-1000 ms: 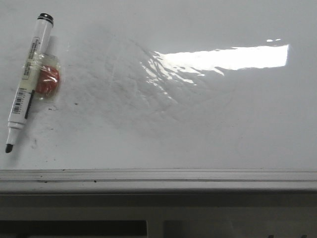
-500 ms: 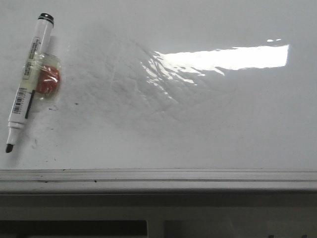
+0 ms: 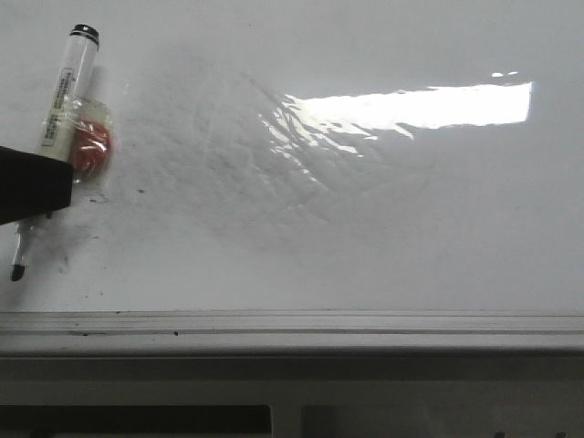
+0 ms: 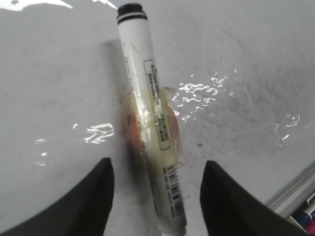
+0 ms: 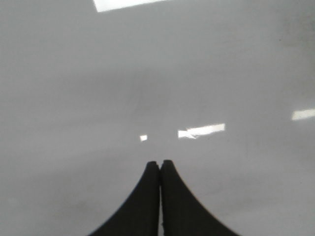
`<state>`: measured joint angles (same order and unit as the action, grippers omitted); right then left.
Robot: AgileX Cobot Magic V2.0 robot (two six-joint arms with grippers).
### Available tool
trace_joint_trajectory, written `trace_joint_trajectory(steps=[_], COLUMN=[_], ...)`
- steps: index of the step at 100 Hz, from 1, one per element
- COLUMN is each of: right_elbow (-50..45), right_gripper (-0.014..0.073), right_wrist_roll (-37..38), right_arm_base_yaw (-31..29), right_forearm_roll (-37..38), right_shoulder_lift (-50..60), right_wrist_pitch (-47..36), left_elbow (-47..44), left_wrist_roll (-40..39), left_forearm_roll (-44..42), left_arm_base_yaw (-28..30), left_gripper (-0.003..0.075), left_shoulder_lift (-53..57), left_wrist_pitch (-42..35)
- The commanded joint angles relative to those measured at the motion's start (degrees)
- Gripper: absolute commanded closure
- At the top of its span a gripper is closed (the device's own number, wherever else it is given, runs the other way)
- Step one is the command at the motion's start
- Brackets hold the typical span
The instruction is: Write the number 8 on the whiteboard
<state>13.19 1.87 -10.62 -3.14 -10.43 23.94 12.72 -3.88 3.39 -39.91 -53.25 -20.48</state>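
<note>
The whiteboard (image 3: 347, 237) fills the front view, glossy white with wrinkled film and faint smudges. No number 8 shows on it. A white marker (image 3: 64, 87) with a barcode and an orange-red pad taped to it (image 3: 89, 149) lies at the board's left, its black tip (image 3: 15, 271) toward the near edge. My left gripper (image 4: 157, 169) is open, one finger on each side of the marker (image 4: 150, 128), not touching it; a black finger (image 3: 35, 185) covers the marker's middle in the front view. My right gripper (image 5: 160, 163) is shut and empty over bare board (image 5: 147, 83).
The board's pale grey frame edge (image 3: 292, 328) runs along the near side, and also shows in the left wrist view (image 4: 295, 184). Small dark specks (image 3: 140, 192) dot the board near the marker. A bright light reflection (image 3: 411, 105) lies at the right.
My left gripper has come into the front view from the left and now covers the marker's middle. The marker has not moved.
</note>
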Motion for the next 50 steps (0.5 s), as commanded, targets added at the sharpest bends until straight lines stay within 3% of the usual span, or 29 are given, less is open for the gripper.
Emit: trace_joint_trajectory(steps=[1, 18, 30, 39, 50], right_elbow=[1.5, 1.8, 2.9, 4.2, 7.1], right_gripper=[0.0657, 0.0657, 0.0657, 0.0657, 0.0654], right_wrist_roll=[-0.5, -0.5, -0.5, -1.1, -9.6], right_arm_base_yaw=[0.2, 1.4, 6.8, 12.5, 21.9], right_forearm_roll=[0.1, -1.7, -1.7, -3.2, -8.4], right_shoulder_lift=[-1.1, -1.1, -2.7, -5.7, -10.7], right_wrist_pitch=[-5.6, -5.6, -2.5, -0.6, 1.6], left_elbow=[2.0, 2.0, 2.0, 2.0, 2.0], left_wrist_roll=[-0.4, -0.4, -0.4, -0.4, -0.1], left_forearm_roll=[0.6, 0.6, 0.6, 0.4, -3.4], left_arm_base_yaw=[-0.6, -0.6, -0.6, -0.6, -0.6], left_gripper=[0.0414, 0.0616, 0.0741, 0.0741, 0.0741], left_shoulder_lift=[-1.2, -2.4, -2.4, -2.4, -2.4], left_wrist_pitch=[-4.8, -4.2, -4.1, -4.5, -5.3])
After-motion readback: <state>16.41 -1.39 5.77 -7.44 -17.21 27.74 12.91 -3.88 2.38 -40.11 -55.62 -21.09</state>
